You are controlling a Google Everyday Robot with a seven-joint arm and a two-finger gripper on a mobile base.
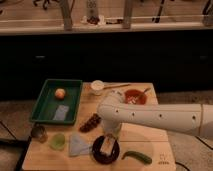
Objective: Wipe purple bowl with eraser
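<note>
The purple bowl (pixel 100 154) sits at the front middle of the wooden table (pixel 150 137). A pale block, the eraser (pixel 107 146), rests inside the bowl. My gripper (pixel 109 135) comes down from the white arm (pixel 160 117), which reaches in from the right, and it is directly over the bowl at the eraser.
A green tray (pixel 46 102) at the left holds an orange fruit (pixel 60 93) and a pale blue sponge (pixel 61 113). Nearby are a white cup (pixel 97 86), a red plate (pixel 136 96), dark grapes (pixel 91 122), a green pepper (pixel 137 157), a pale cloth (pixel 78 144), a green cup (pixel 58 141) and a small can (pixel 38 133).
</note>
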